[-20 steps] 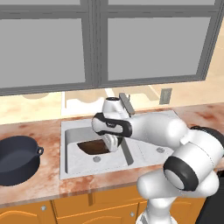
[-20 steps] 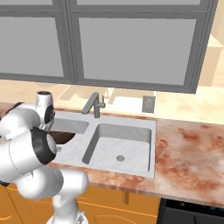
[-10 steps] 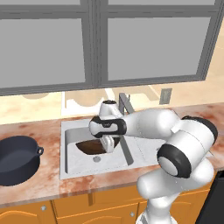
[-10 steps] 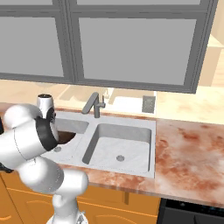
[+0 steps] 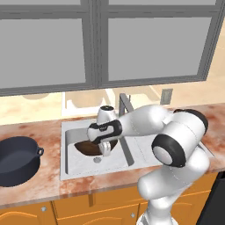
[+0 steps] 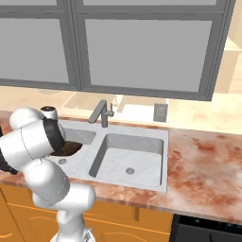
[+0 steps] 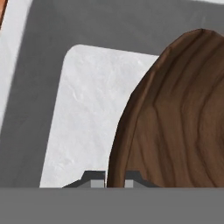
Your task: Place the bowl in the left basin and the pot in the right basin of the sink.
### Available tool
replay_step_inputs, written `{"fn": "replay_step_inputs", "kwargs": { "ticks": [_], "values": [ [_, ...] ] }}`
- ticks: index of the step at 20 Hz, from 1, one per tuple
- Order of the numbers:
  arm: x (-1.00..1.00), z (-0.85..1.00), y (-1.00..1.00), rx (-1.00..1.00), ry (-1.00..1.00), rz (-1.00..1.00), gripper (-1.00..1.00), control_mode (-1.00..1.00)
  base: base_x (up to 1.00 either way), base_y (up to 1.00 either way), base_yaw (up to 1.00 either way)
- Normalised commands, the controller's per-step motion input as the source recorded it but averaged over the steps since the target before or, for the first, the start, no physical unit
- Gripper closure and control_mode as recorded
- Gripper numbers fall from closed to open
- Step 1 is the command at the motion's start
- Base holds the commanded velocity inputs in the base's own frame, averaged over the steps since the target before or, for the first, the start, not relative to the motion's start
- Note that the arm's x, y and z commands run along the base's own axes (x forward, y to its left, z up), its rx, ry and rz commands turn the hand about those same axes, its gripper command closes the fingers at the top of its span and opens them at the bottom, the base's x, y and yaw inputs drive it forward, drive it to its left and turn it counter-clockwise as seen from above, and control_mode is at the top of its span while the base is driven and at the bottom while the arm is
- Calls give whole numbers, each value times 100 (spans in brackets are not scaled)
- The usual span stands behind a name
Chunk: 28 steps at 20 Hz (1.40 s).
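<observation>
Currently listed: one brown wooden bowl, wide and shallow, held over the left basin of the sink, above its pale marbled floor and near the round drain hole. Gripper: clenched on the bowl's rim, which runs up between the two dark fingertips in the hand view, with the grained bowl spreading to the right and the basin floor lying to the left. Arm: white, reaching leftward across the divider to the bowl. One dark pot, deep-sided with a small loop handle, standing on the reddish marbled counter just left of the sink, apart from the bowl. Right basin: light grey, drain at its centre. One angular grey faucet at the sink's back edge. Grey-framed glass cabinets hang above; orange cabinet doors sit below the counter.
</observation>
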Motion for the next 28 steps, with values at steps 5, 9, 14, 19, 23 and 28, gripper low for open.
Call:
{"fn": "replay_step_inputs", "kwargs": {
  "ticks": [5, 9, 14, 19, 23, 28],
  "values": [
    [22, -24, 10, 0, -1, -4, 100, -100, 0, 0, 0],
    [22, -29, 10, 0, 0, -4, 100, -100, 0, 0, 0],
    [23, -23, 8, 0, -1, -2, 100, -100, 0, 0, 0],
    [22, -22, 8, 0, -2, -1, 100, -100, 0, 0, 0],
    [22, -20, 6, 0, 0, -1, 100, -100, 0, 0, 0],
    [14, -16, 4, 0, 0, 0, 100, -100, 0, 0, 0]
  ]
}}
